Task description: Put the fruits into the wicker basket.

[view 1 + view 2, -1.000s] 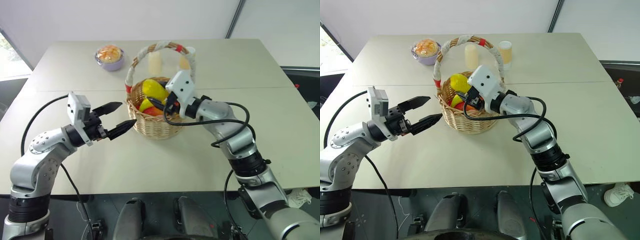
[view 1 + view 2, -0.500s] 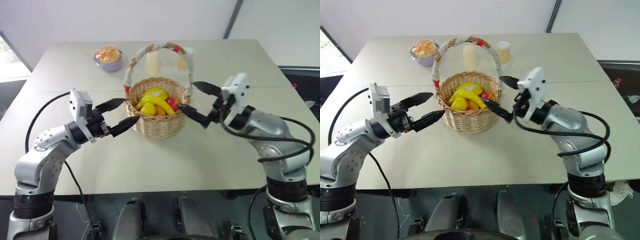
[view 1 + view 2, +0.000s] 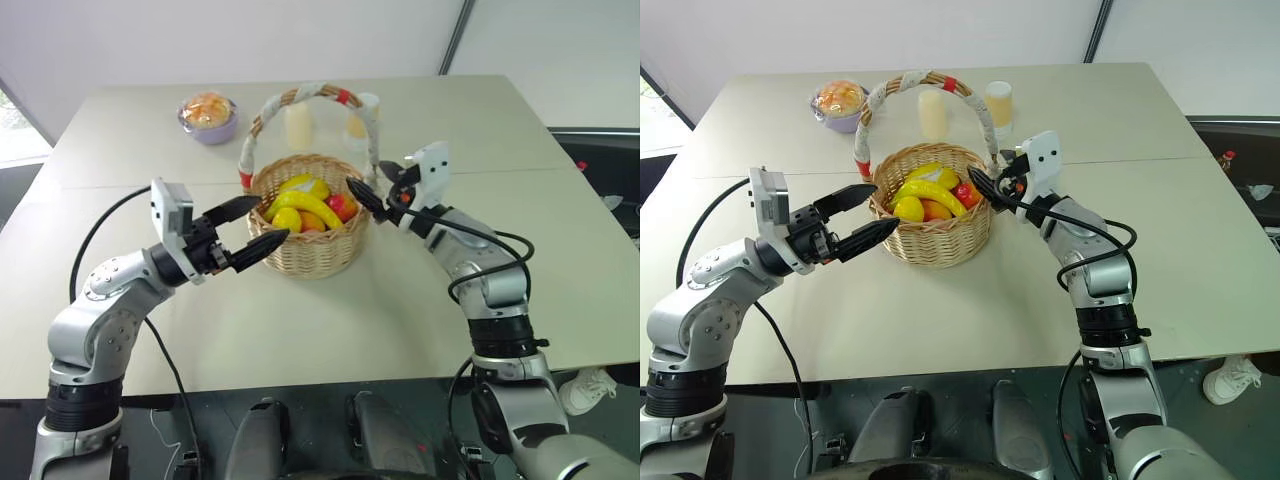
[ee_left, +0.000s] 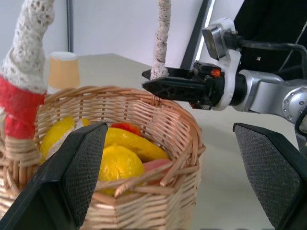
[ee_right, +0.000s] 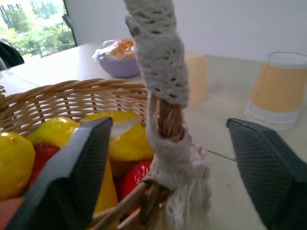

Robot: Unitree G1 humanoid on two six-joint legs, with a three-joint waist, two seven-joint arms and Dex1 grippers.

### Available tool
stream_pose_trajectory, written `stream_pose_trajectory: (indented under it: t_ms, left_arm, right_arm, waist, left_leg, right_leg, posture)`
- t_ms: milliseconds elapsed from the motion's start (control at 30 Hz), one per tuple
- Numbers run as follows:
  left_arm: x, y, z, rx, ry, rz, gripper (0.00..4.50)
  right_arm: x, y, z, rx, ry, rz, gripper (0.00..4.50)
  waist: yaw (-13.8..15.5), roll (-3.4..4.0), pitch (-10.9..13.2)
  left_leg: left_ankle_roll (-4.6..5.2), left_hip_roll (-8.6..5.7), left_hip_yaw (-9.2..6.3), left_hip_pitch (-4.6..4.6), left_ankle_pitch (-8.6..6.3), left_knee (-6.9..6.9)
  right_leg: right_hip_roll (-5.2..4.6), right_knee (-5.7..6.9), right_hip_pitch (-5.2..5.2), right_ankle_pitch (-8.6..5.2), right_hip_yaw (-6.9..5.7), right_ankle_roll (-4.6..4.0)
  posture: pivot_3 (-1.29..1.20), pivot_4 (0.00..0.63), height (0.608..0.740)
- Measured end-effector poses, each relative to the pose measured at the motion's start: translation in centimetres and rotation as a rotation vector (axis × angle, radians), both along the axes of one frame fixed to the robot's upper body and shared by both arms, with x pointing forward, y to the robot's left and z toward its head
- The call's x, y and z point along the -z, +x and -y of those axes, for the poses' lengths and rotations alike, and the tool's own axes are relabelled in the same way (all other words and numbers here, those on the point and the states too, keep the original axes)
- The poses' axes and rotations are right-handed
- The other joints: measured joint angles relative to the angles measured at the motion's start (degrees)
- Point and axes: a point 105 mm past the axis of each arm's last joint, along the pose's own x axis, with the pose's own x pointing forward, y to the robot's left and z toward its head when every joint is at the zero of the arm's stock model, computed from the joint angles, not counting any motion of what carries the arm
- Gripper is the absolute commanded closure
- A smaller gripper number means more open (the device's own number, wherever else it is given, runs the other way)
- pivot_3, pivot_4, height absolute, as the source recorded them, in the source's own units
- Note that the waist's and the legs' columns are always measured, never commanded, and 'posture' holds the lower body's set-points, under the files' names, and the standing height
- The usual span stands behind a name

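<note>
The wicker basket stands mid-table, its taped handle arching over it. Inside lie the fruits: a yellow banana, a small lemon and a red-orange mango-like fruit. My left gripper is open and level at the basket's left rim, with nothing between its fingers. My right gripper is at the right rim. It is open, one finger on each side of the handle's base, and neither finger touches it. The left wrist view shows the right gripper across the basket.
A lilac bowl of orange food sits at the far left of the table. Two pale cups stand just behind the basket. Bare tabletop lies in front of the basket and to its right.
My right gripper left the basket's inside, swung out to the right, then came back to the handle's right base with its jaws open. The left gripper held its place.
</note>
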Motion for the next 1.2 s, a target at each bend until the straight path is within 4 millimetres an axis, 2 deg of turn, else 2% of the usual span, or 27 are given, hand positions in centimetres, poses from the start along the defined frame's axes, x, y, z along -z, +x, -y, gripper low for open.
stream_pose_trajectory:
  t_ms: [100, 133, 267, 367, 433, 567, 633, 767, 867, 1033, 1133, 1200]
  left_arm:
    - [0.1, -0.1, 0.0, -0.010, -0.001, 0.000, 0.00]
    - [0.0, -0.1, 0.1, -0.010, -0.003, 0.006, 0.00]
    - [-0.2, -0.2, 0.2, -0.008, -0.005, 0.015, 0.00]
    - [-0.2, -0.2, 0.4, 0.002, -0.008, 0.018, 0.00]
    - [-0.4, -0.2, 0.7, 0.011, -0.014, 0.022, 0.00]
    - [-0.3, 0.1, 0.9, 0.018, -0.028, 0.019, 0.00]
    - [-0.4, 0.4, 1.2, 0.027, -0.029, 0.018, 0.00]
    - [-0.5, 0.7, 2.1, 0.050, -0.040, 0.023, 0.00]
    - [-0.4, 0.8, 2.1, 0.046, -0.042, 0.023, 0.00]
    - [-0.5, 0.8, 2.0, 0.042, -0.044, 0.030, 0.00]
    - [-0.5, 0.9, 2.0, 0.039, -0.044, 0.030, 0.00]
    - [-0.4, 1.0, 1.9, 0.027, -0.034, 0.029, 0.00]
  right_arm:
    - [-0.2, 0.0, 0.0, 0.000, 0.009, 0.017, 4.14]
    - [-0.2, 0.0, 0.1, 0.005, 0.007, 0.015, 4.40]
    - [-0.1, 0.0, 0.2, 0.016, 0.012, 0.023, 4.39]
    - [-0.3, 0.0, 1.6, 0.090, -0.032, 0.069, 4.39]
    - [-1.2, 0.3, 4.3, 0.203, -0.043, 0.110, 4.39]
    - [-3.9, 0.4, 12.6, 0.530, -0.053, 0.194, 4.39]
    - [-4.3, 0.4, 16.4, 0.683, -0.015, 0.185, 4.39]
    - [-2.6, 0.6, 20.4, 0.834, 0.039, 0.114, 4.39]
    - [-1.1, 0.9, 21.8, 0.887, 0.040, 0.066, 4.39]
    - [-2.2, 0.5, 23.3, 0.930, 0.033, 0.104, 1.92]
    - [-3.1, 0.0, 23.1, 0.913, 0.043, 0.140, 0.40]
    - [-3.4, -0.9, 22.7, 0.878, 0.015, 0.168, 0.40]
  waist:
    - [0.00, 0.00, 0.00]
    - [-0.03, 0.00, 0.00]
    - [-0.12, 0.00, 0.00]
    - [-0.02, 0.01, 0.01]
    - [0.52, 0.01, 0.01]
    - [1.46, 0.01, 0.01]
    - [1.28, 0.01, 0.01]
    - [0.49, 0.02, 0.02]
    - [-0.25, 0.08, 0.05]
    - [-0.33, 0.08, 0.05]
    - [-0.28, 0.08, 0.05]
    - [-0.20, 0.08, 0.05]
  left_leg:
    - [0.00, 0.00, 0.00, 0.00, 0.00, 0.00]
    - [0.00, 0.00, 0.00, 0.00, 0.00, 0.00]
    - [0.00, 0.00, 0.01, 0.01, 0.00, 0.00]
    - [0.00, -0.01, 0.01, -0.01, 0.00, 0.00]
    - [0.00, -0.03, 0.02, -0.02, 0.00, 0.00]
    - [0.00, -0.10, 0.03, -0.07, 0.00, 0.00]
    - [0.01, -0.14, 0.06, -0.05, 0.00, 0.00]
    - [0.00, -0.04, 0.14, 0.03, 0.00, -0.04]
    - [0.00, -0.03, 0.12, 0.04, 0.00, -0.05]
    - [0.00, -0.04, 0.11, 0.03, 0.00, -0.05]
    - [0.00, -0.04, 0.09, 0.03, 0.00, -0.04]
    - [0.01, -0.04, 0.07, 0.03, 0.00, -0.05]
  right_leg:
    - [-0.01, 0.00, 0.00, 0.00, 0.00, 0.00]
    - [0.00, 0.00, 0.00, 0.00, 0.00, 0.00]
    - [0.02, 0.00, -0.01, 0.00, 0.00, 0.00]
    - [0.00, 0.00, -0.01, 0.00, 0.00, 0.00]
    - [-0.04, -0.01, -0.01, 0.00, 0.00, 0.00]
    - [-0.05, -0.11, 0.01, 0.00, 0.00, 0.00]
    - [-0.01, -0.12, 0.02, 0.00, 0.00, 0.00]
    - [0.16, -0.09, 0.00, 0.00, 0.07, -0.01]
    - [0.18, -0.02, -0.01, -0.01, 0.08, -0.01]
    - [0.14, -0.03, 0.02, 0.00, 0.10, 0.00]
    - [0.13, -0.04, 0.02, 0.00, 0.10, 0.00]
    - [0.13, -0.04, 0.02, 0.00, 0.10, 0.01]
  posture:
    - [0.00, 0.150, 0.740]
    - [0.00, 0.150, 0.740]
    - [0.00, 0.150, 0.740]
    - [0.00, 0.150, 0.740]
    - [0.00, 0.150, 0.740]
    - [0.00, 0.150, 0.740]
    - [0.00, 0.150, 0.740]
    - [0.00, 0.150, 0.740]
    - [0.00, 0.150, 0.740]
    - [0.00, 0.150, 0.740]
    - [0.00, 0.150, 0.740]
    - [0.00, 0.150, 0.740]
